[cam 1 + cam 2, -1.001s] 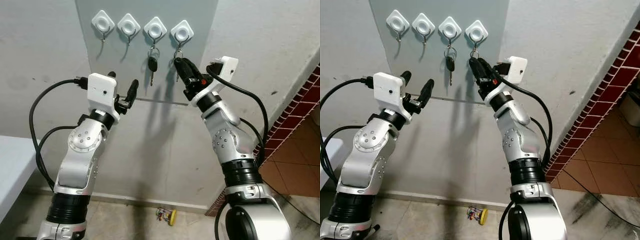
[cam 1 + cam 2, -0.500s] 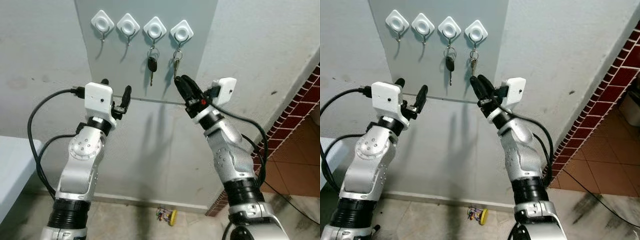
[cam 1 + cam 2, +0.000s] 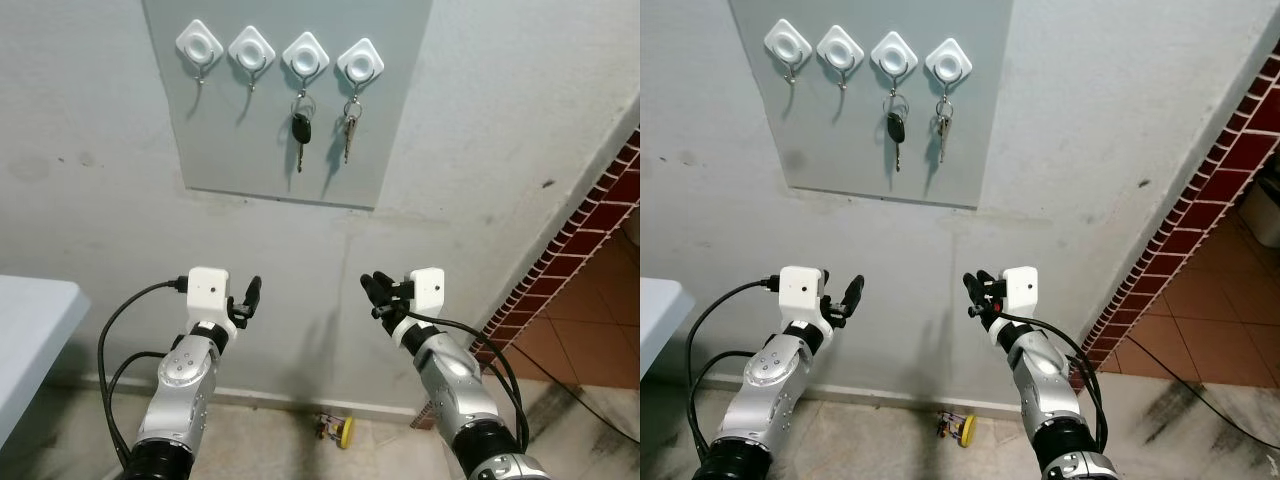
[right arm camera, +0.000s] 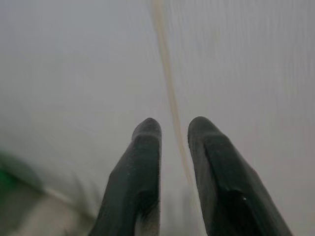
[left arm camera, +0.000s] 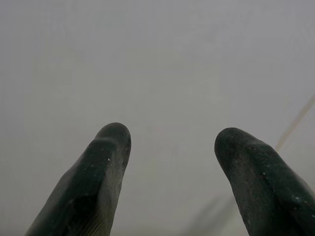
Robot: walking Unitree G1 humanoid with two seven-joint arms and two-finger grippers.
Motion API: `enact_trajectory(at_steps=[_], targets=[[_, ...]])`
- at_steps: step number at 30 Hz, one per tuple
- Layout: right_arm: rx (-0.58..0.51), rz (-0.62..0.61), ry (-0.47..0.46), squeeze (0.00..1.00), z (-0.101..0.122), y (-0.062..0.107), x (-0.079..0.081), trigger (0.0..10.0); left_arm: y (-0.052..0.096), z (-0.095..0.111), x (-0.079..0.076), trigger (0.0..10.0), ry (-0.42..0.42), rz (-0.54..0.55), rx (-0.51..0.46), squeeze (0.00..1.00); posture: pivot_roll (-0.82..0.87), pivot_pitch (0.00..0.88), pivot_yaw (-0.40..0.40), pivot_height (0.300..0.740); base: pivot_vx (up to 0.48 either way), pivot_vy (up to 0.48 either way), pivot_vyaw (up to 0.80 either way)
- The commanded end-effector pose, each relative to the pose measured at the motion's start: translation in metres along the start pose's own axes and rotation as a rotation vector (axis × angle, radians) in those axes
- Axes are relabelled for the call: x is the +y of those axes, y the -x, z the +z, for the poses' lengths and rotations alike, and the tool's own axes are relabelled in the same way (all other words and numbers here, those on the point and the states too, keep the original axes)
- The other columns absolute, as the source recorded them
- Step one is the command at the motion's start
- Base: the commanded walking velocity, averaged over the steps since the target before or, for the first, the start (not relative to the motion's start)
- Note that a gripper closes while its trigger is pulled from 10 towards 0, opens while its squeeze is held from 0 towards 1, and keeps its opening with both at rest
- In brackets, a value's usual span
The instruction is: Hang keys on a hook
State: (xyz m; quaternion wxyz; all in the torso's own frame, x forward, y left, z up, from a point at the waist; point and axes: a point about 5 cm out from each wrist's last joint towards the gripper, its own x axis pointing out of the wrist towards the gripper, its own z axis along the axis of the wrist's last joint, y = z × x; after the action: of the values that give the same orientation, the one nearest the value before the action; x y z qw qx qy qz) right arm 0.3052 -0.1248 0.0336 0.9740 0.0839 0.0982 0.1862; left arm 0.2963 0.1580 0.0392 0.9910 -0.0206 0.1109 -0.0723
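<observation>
A grey panel [image 3: 390,120] on the wall carries a row of white hooks. A bunch of silver keys [image 3: 348,126] hangs from the rightmost hook [image 3: 361,63]. A black car key [image 3: 299,129] hangs from the hook [image 3: 306,54] beside it, and the two left hooks [image 3: 200,45] are bare. My right gripper [image 3: 375,286] is well below the panel, facing the plain wall. Its fingers [image 4: 147,147] are open by a narrow gap and hold nothing. My left gripper [image 3: 245,292] is at the same height, with its fingers [image 5: 106,162] spread wide and nothing between them.
A small yellow object [image 3: 338,431] lies on the floor at the foot of the wall. A white table corner [image 3: 35,315] is at the left. A red brick wall [image 3: 590,245] and tiled floor [image 3: 590,360] are at the right.
Both arms have dropped from hook height to well below the panel. My right gripper has come off the silver keys, which stay hanging on the rightmost hook.
</observation>
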Motion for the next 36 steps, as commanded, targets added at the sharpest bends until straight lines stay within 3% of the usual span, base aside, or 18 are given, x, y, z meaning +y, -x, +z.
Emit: enact_trajectory(at_steps=[1, 7, 11, 16, 20, 23, 26, 36], targets=[[0.036, -0.027, 0.013, 0.0, -0.009, 0.005, -0.005, 10.0, -0.001, -0.004, 0.0, 10.0, 0.002, -0.001, 0.012, 0.0, -0.11, 0.0, -0.023, 0.724, 0.0, 0.0, 0.0], [0.192, -0.136, 0.038, 0.0, -0.04, 0.023, -0.016, 10.0, 0.007, -0.042, -0.007, 10.0, -0.011, -0.029, 0.161, 0.0, -0.12, 0.0, -0.013, 0.724, 0.0, 0.0, 0.0], [0.328, -0.197, 0.087, 0.0, -0.065, 0.04, -0.023, 10.0, 0.022, -0.075, -0.008, 10.0, 0.062, 0.002, 0.289, 0.0, -0.13, 0.0, -0.002, 0.724, 0.0, 0.0, 0.0], [0.414, -0.223, 0.101, 0.0, -0.08, 0.052, -0.024, 10.0, 0.034, -0.094, -0.006, 10.0, 0.098, 0.042, 0.377, 0.0, -0.13, 0.0, 0.002, 0.724, 0.0, 0.0, 0.0], [0.423, -0.228, 0.106, 0.0, -0.082, 0.053, -0.024, 10.0, 0.036, -0.095, -0.006, 10.0, 0.101, 0.047, 0.386, 0.0, -0.13, 0.0, 0.002, 0.724, 0.0, 0.0, 0.0], [0.586, -0.207, 0.18, 0.0, -0.111, 0.079, -0.02, 10.0, 0.054, -0.118, -0.002, 10.0, 0.135, 0.104, 0.513, 0.0, -0.15, 0.0, 0.005, 0.724, 0.0, 0.0, 0.0], [0.671, -0.188, 0.224, 0.0, -0.125, 0.095, -0.018, 10.0, 0.063, -0.128, -0.002, 10.0, 0.149, 0.119, 0.558, 0.0, -0.14, 0.0, -0.003, 0.724, 0.0, 0.0, 0.0], [0.777, -0.25, 0.12, 0.0, -0.144, 0.122, -0.019, 10.0, 0.088, -0.147, 0.003, 10.0, 0.15, 0.161, 0.645, 0.0, -0.13, 0.0, -0.008, 0.724, 0.0, 0.0, 0.0]])
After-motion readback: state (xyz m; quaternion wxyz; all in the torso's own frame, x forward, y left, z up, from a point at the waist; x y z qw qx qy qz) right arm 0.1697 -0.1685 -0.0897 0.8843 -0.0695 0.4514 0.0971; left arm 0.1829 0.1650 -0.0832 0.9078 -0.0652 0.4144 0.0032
